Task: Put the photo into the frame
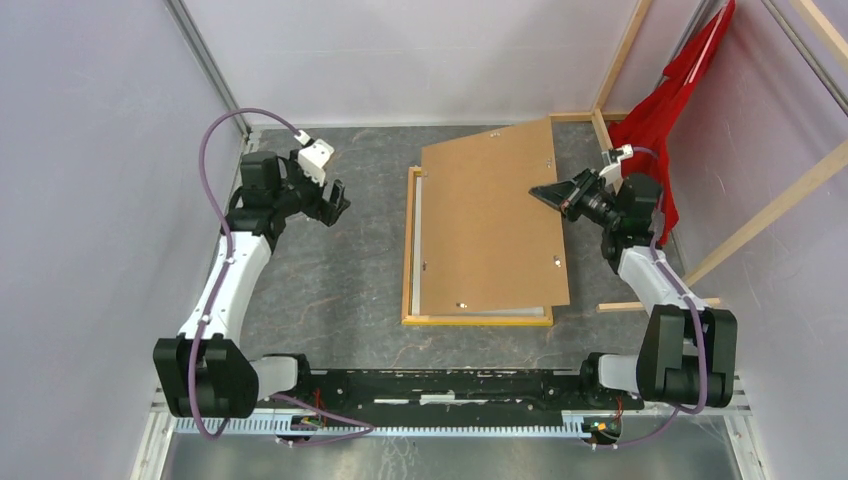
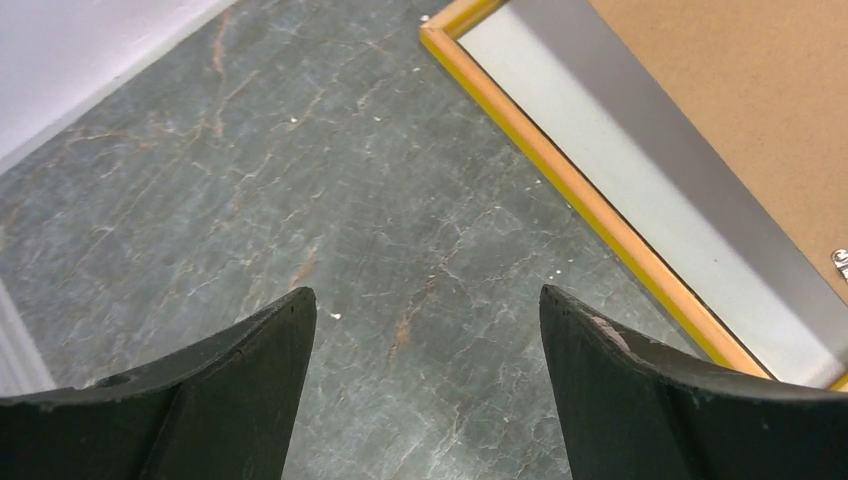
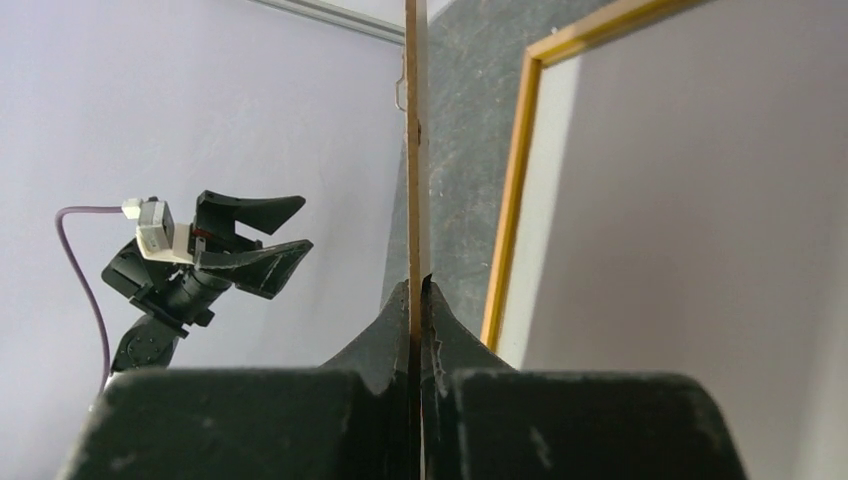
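Observation:
The frame (image 1: 408, 250) lies flat mid-table, wood side up, with a yellow outer edge (image 2: 580, 190). Inside it a plain white sheet (image 1: 419, 250) shows, the photo's reverse (image 2: 650, 220), mostly covered. Above it the brown backing board (image 1: 490, 220) hangs tilted and skewed over the frame's right side. My right gripper (image 1: 548, 192) is shut on the board's right edge, with the thin board edge (image 3: 412, 150) pinched between its fingers (image 3: 417, 288). My left gripper (image 2: 428, 300) hovers open over bare table left of the frame, holding nothing.
A red cloth (image 1: 665, 110) hangs on bare wooden beams (image 1: 770, 215) at the back right, close behind the right arm. Pale walls close the cell on the left and at the back. Small metal clips (image 2: 838, 260) sit on the board.

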Robot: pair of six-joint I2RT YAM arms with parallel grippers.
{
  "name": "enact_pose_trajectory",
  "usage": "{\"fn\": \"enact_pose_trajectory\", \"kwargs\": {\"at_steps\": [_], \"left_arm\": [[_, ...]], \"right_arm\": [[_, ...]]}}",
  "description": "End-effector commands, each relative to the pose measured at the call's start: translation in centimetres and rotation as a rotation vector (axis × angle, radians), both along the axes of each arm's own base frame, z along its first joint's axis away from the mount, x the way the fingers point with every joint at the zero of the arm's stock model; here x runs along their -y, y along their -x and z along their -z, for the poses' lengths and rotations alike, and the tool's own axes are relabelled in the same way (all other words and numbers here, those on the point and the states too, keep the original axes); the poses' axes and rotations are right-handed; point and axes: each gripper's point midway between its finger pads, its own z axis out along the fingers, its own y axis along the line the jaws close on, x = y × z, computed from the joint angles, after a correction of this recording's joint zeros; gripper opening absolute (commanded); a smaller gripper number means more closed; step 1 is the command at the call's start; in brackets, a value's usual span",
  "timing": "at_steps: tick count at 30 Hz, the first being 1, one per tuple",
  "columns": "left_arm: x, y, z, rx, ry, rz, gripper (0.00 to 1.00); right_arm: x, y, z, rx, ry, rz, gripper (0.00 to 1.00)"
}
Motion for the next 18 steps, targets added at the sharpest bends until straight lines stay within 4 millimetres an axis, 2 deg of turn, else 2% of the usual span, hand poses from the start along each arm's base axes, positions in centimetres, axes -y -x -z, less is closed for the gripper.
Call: {"fn": "enact_pose_trajectory", "kwargs": {"at_steps": [1,3,8,18], "left_arm": [[1.1,-0.2,1.5,-0.014,-0.048,0.045,0.87],[1.6,0.0,2.4,-0.042,-0.062,0.069,0.88],[2.1,-0.1,3.5,-0.073,-0.076,0.087,0.99],[2.2,-0.1,4.9,-0.120,-0.095,0.095,1.00]], "right_arm": [[0.0,1.3,-0.2,0.043,0.008,-0.045,0.00],[0.2,1.1,0.6,0.034,0.002,-0.036,0.00],[0.3,0.7,2.3,0.006,-0.001,-0.034,0.00],[0.3,-0.4,5.3,-0.057,-0.032,-0.024,0.00]]}}
